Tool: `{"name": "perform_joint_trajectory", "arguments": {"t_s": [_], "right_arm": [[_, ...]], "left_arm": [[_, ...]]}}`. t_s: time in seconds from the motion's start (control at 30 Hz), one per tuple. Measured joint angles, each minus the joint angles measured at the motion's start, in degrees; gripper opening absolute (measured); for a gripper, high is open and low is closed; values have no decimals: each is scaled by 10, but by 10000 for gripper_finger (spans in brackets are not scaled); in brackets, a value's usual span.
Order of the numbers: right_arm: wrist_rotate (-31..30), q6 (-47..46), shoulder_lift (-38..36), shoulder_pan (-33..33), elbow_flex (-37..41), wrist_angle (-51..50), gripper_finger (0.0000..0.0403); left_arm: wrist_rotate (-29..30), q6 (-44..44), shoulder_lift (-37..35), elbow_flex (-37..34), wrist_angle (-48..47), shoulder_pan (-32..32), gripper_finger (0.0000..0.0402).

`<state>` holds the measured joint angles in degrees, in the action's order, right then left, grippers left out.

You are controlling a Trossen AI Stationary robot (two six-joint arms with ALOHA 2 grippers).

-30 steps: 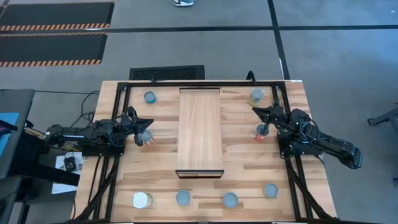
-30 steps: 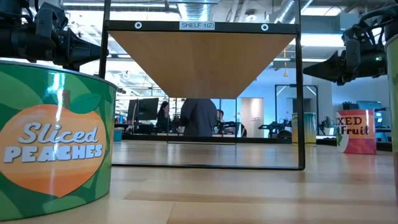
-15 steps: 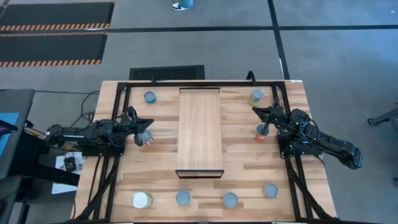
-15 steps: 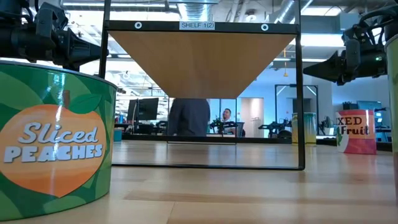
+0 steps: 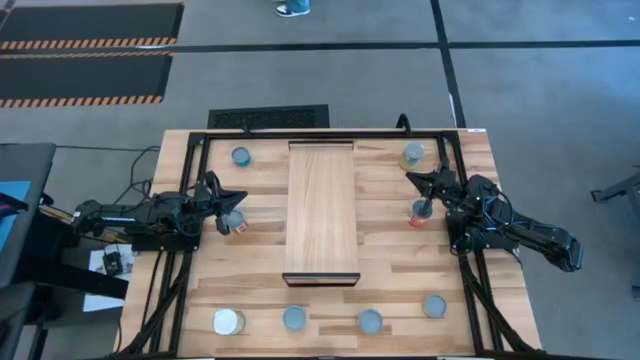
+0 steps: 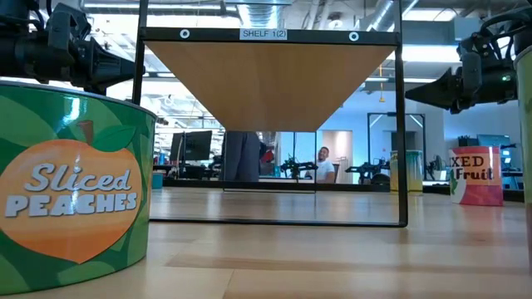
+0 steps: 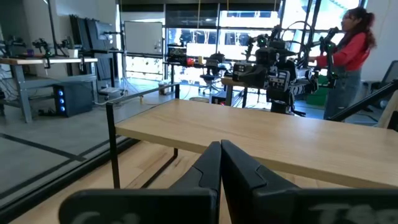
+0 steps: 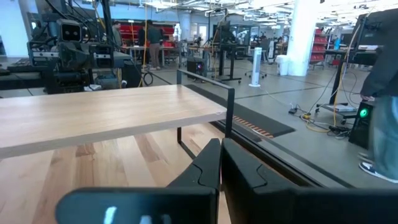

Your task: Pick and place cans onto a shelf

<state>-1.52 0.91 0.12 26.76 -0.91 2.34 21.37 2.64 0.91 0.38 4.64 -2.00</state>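
On your left side of the table [image 5: 390,270], the left gripper [image 5: 238,205] hangs above the boards with its fingers pressed together on nothing, their tips over a red-labelled can [image 5: 236,223] between it and the shelf [image 5: 322,210]. Farther off on that side, a blue-topped can [image 5: 241,156] stands alone close to the far edge. You have a bare strip of tabletop between both of these and the shelf's left edge.

Along the near edge, four cans stand in a row: a white-topped one [image 5: 227,322], then three blue-topped ones [image 5: 295,318] [image 5: 370,321] [image 5: 434,306]. The shelf's dark front edge sits just beyond them, its top bare.

On your right, the right gripper [image 5: 412,178] is likewise clenched empty, with open boards between it and the shelf's right edge. A red can [image 5: 419,214] stands just nearer than its tips, and a yellow-green can [image 5: 412,155] just beyond them near the far corner.

People [image 6: 243,155] show in the room behind.
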Motion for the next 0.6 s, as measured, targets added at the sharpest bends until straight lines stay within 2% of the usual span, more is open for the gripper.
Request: {"name": "perform_joint_trajectory", "arguments": {"t_s": [0.33, 0.47, 0.6], "right_arm": [[0, -101, 0, 0, 0, 23, 38], [19, -106, 0, 0, 0, 70, 36], [57, -80, 1, -13, -1, 112, 10]], "left_arm": [[0, 0, 0, 0, 0, 0, 0], [0, 0, 0, 0, 0, 0, 0], [0, 0, 0, 0, 0, 0, 0]]}}
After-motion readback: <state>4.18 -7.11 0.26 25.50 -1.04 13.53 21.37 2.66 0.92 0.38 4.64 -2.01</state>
